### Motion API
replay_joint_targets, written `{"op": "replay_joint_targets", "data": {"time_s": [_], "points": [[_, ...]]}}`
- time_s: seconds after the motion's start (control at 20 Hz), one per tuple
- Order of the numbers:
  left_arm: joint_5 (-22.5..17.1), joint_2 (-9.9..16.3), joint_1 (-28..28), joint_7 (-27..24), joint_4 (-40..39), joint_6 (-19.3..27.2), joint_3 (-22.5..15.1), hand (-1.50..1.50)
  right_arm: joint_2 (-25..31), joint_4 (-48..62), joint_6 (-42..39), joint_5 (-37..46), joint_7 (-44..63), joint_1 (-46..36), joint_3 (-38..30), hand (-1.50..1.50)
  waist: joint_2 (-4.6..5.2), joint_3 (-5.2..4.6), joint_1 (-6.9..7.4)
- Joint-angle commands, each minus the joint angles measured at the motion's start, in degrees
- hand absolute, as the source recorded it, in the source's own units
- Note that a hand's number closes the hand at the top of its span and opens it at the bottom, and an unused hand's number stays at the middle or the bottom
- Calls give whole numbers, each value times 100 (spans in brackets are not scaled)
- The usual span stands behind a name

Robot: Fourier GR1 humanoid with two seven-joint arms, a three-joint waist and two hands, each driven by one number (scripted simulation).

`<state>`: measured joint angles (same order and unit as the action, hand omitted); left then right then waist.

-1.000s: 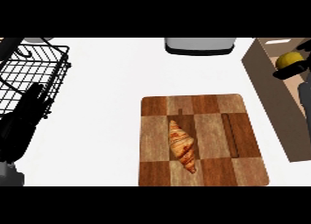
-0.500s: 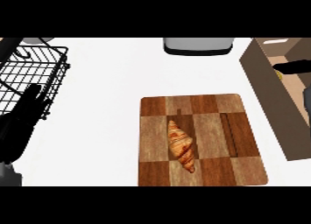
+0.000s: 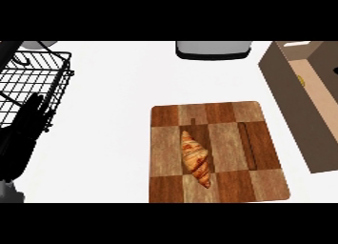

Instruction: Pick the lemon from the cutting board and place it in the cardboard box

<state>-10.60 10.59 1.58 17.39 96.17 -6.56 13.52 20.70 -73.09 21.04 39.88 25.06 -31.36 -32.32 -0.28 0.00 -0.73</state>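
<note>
Head view, lemon (image 3: 304, 80) inside cardboard box (image 3: 319, 138), left robot hand (image 3: 32, 116) fingers straight, croissant (image 3: 196, 157) on cutting board (image 3: 231, 183)

The cutting board (image 3: 221, 152) is checkered matt wood, the box (image 3: 305, 109) plain brown cardboard, the basket (image 3: 24, 86) black wire, the counter (image 3: 115, 86) smooth white.

Below me I see a white surface (image 3: 122, 95), plain and evenly lit, with almost no shadow on it. At the left stands a black wire rack (image 3: 24, 90), and its thin bars cross over the white. At the far edge, near the middle, there is a grey rounded appliance (image 3: 213, 49), cut by the top of my view. No wall, floor or window shows.
</note>
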Motion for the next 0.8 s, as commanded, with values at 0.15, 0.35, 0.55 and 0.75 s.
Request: {"op": "replay_joint_targets", "data": {"time_s": [0.15, 0.35, 0.55, 0.75], "points": [[17, -21, 101, -134, -285, -45, 15, 0, 73, -1607, -621, -1259, -101, 1320, -645, -150, -2, -2, -88], [-80, 63, -116, -62, -1, -152, 99, 0, 386, -2265, -1276, -1746, 40, 1860, -795, -150, 7, -2, 6], [236, -190, -228, -365, -2, -41, -156, 0, 332, -2188, -1253, -2228, -466, 2286, -1073, -150, 19, 0, 46], [-122, 92, 11, 217, 206, -144, 64, 0, 374, -2617, -1560, -2598, -459, 2792, -1358, -150, 15, 1, 45]]}}
